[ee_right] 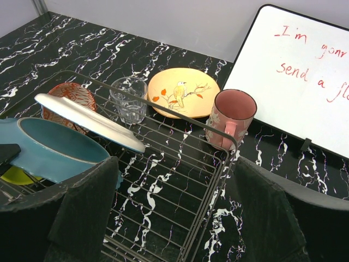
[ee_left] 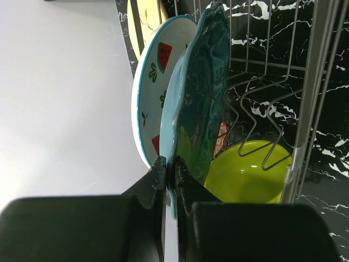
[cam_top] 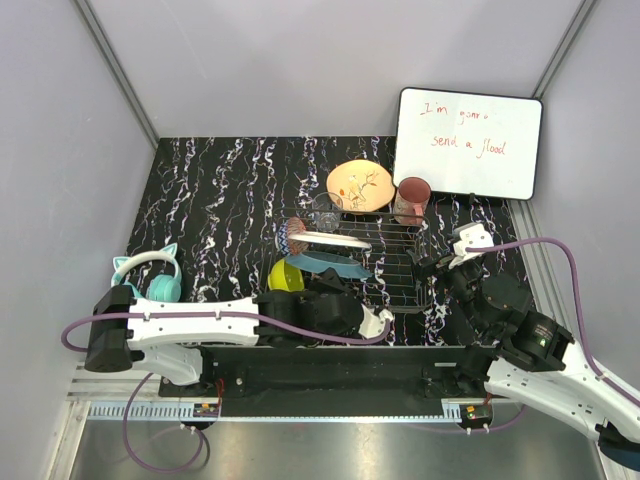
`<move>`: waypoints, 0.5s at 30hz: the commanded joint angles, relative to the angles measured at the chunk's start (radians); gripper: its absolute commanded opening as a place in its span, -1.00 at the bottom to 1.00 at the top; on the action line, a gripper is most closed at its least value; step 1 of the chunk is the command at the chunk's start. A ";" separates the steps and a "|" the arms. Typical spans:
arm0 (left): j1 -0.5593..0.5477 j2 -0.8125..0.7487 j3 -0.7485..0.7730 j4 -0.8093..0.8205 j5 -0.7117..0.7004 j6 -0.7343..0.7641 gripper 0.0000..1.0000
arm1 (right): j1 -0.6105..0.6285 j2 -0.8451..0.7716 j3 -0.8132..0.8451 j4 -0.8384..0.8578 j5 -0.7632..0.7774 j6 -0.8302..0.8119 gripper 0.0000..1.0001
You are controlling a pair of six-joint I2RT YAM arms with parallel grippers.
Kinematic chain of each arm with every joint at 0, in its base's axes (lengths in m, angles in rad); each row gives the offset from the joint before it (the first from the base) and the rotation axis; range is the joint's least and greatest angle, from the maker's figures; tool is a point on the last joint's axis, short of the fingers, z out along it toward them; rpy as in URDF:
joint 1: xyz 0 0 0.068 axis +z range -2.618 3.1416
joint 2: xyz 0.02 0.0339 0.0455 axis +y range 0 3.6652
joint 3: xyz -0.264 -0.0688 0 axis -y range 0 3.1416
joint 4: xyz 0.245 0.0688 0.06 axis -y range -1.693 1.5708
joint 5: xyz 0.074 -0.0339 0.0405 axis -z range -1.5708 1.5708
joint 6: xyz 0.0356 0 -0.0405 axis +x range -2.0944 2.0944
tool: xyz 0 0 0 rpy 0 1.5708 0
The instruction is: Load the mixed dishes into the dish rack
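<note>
The left gripper (ee_left: 170, 169) was clamped on the near rim of the teal plate (ee_left: 199, 93), with only the thin edge between its fingers. The plate stood on edge straight ahead of the gripper, its face in line with the fingers, inside the dish rack (ee_left: 305, 82). Very close on one side stood the white plate (ee_left: 155, 82) with red fruit marks; whether the two touched could not be told. On the other side rose the wire prongs, and the yellow-green bowl (ee_left: 245, 174) showed low through the wires.

In my judgement the coming move turned on this narrow slot: the plate had to settle between the prongs without pushing its white neighbour.

The right gripper (ee_right: 174, 218) hung with its fingers wide apart and nothing in them, over the bare right part of the rack. Beyond the rack, the orange plate (ee_right: 184, 93) lay on the black marbled counter (ee_right: 109, 38), nearer to the right arm.
</note>
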 commanded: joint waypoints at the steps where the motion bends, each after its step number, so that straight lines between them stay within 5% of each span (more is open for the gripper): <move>1: 0.011 -0.032 0.010 0.099 -0.059 0.016 -1.00 | 0.000 0.001 -0.003 0.015 0.000 0.006 0.89; 15: 0.128 0.068 0.071 0.010 0.013 -0.088 -0.76 | 0.000 0.000 -0.002 0.012 -0.001 0.014 0.90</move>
